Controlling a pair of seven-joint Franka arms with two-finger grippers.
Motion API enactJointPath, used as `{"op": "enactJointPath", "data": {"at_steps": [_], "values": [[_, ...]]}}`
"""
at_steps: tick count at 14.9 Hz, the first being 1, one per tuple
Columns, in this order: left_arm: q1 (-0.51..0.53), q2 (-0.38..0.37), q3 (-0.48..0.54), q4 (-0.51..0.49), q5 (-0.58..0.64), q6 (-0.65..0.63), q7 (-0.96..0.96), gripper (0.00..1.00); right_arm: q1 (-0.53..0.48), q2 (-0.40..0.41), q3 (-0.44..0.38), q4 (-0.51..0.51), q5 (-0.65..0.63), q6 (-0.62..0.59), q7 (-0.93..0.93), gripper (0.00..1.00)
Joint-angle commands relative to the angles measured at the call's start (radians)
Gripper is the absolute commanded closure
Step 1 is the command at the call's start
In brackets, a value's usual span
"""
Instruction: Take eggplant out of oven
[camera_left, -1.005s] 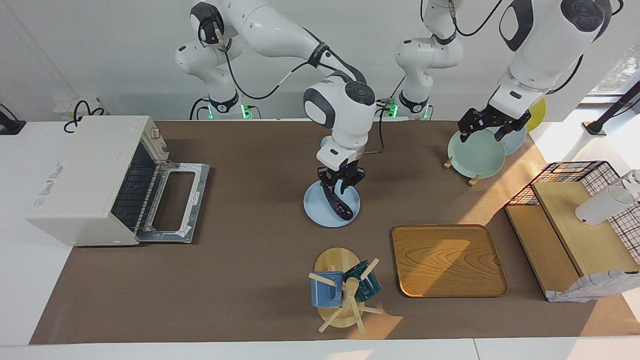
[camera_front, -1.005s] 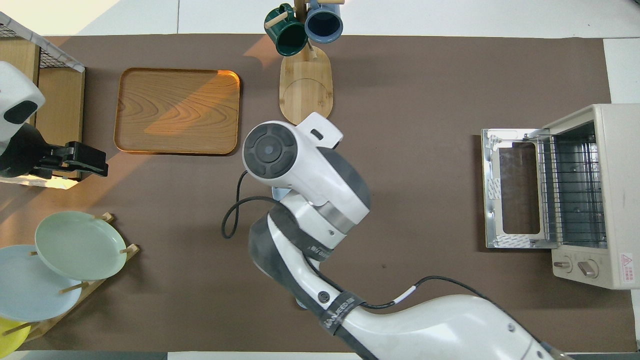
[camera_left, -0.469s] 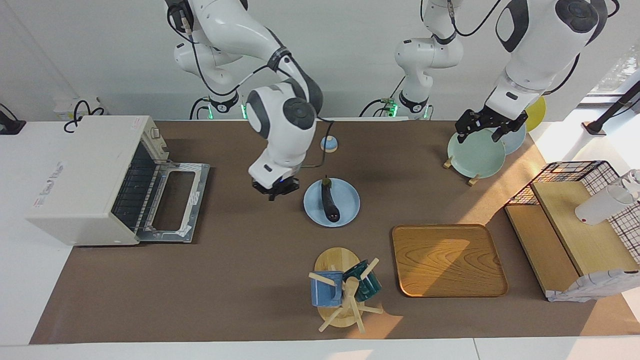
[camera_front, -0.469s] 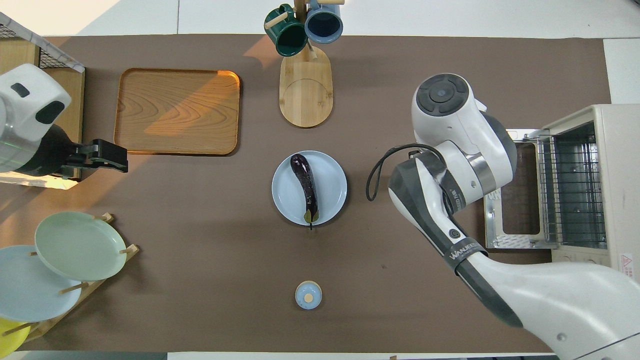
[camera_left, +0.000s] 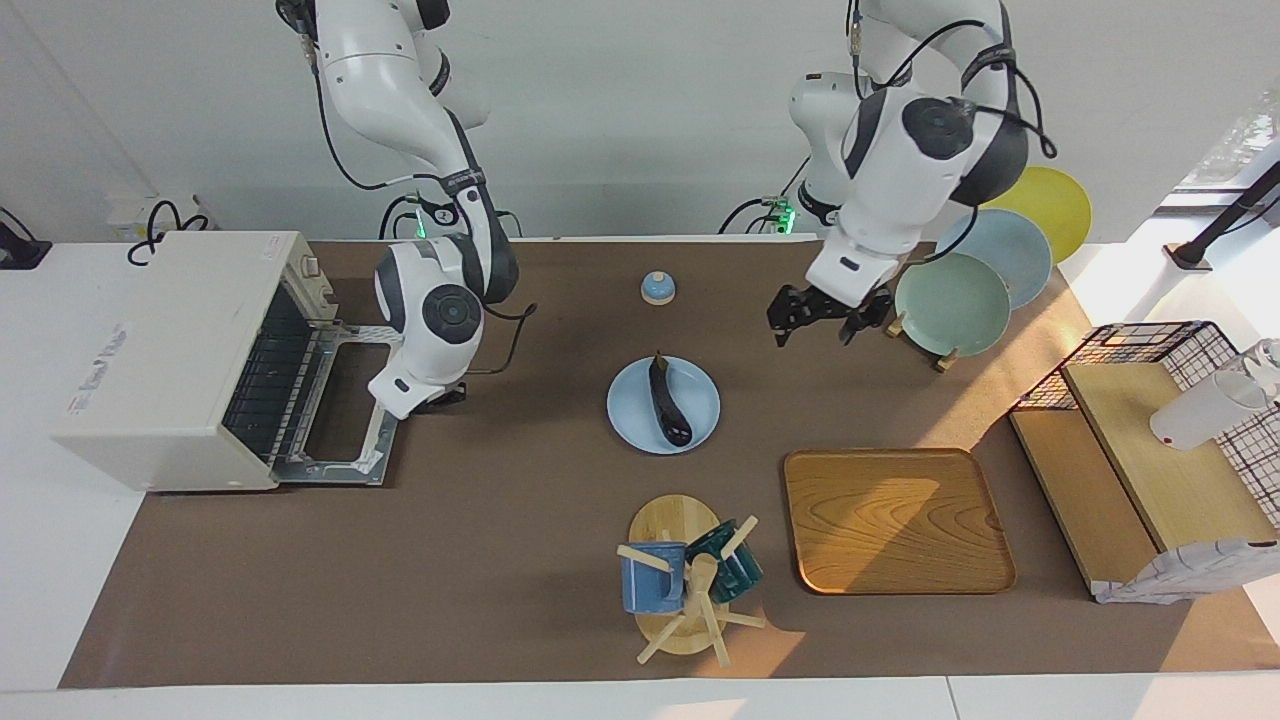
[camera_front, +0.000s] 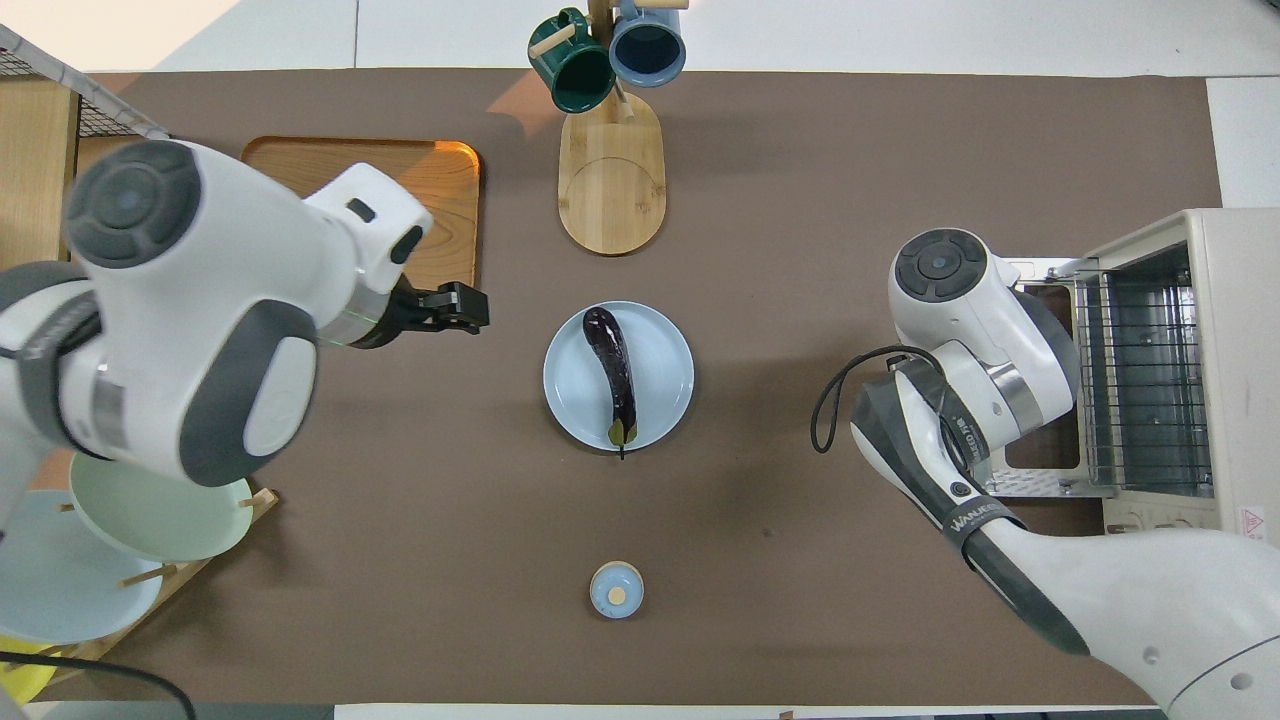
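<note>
The right gripper (camera_left: 435, 400), which a second ago was above the blue plate (camera_left: 700, 425) with the eggplant (camera_left: 668, 403) in its fingers, has let go, drawn away toward the toaster oven (camera_left: 170, 350) and now hangs clenched and empty over the outer edge of the oven's lowered door (camera_left: 345, 400); in the overhead view the arm's own body hides it. The eggplant now lies on the blue plate, well apart from the oven, with its stem end pointing toward the robots. The left gripper (camera_left: 815, 320) has left its place over the plate rack (camera_left: 940, 355) and now hangs above bare mat, between that rack and the blue plate, its fingers (camera_front: 470, 305) spread and holding nothing.

Counted from the blue plate:

- One eggplant, lying on it.
- One oven, toward the right arm's end of the table, door down, wire rack bare.
- One small blue bell (camera_left: 657, 288), nearer to the robots than the plate.
- One mug tree (camera_left: 690, 590), farther from the robots, carrying two mugs, one blue and one dark green.
- One wooden tray (camera_left: 895, 520), toward the left arm's end and slightly farther from the robots.
- Three plates upright in the rack, one green, one pale blue, one yellow, toward the left arm's end.
- One wire-and-wood shelf (camera_left: 1150, 450) at the left arm's end of the table.
</note>
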Motion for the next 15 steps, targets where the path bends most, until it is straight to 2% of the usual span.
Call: {"op": "enactJointPath", "data": {"at_steps": [1, 5, 7, 9, 12, 15], "values": [[-0.094, 0.078, 0.016, -0.002, -0.015, 0.105, -0.044, 0.00, -0.050, -0.037, 0.017, -0.060, -0.027, 0.055, -0.028, 1.00], [-0.214, 0.144, 0.016, -0.051, -0.017, 0.243, -0.142, 0.00, -0.048, -0.038, 0.015, -0.025, -0.121, -0.034, -0.083, 1.00], [-0.243, 0.193, 0.016, -0.054, -0.015, 0.301, -0.141, 0.00, -0.051, -0.043, 0.017, 0.045, -0.122, -0.135, -0.144, 1.00], [-0.281, 0.242, 0.018, -0.055, -0.015, 0.354, -0.143, 0.00, -0.092, -0.089, 0.015, 0.101, -0.121, -0.208, -0.268, 1.00], [-0.283, 0.251, 0.018, -0.072, -0.015, 0.372, -0.133, 0.00, -0.171, -0.164, 0.015, 0.102, -0.118, -0.233, -0.391, 1.00], [-0.284, 0.270, 0.018, -0.101, -0.015, 0.435, -0.132, 0.03, -0.211, -0.186, 0.017, 0.101, -0.110, -0.236, -0.414, 1.00]]}}
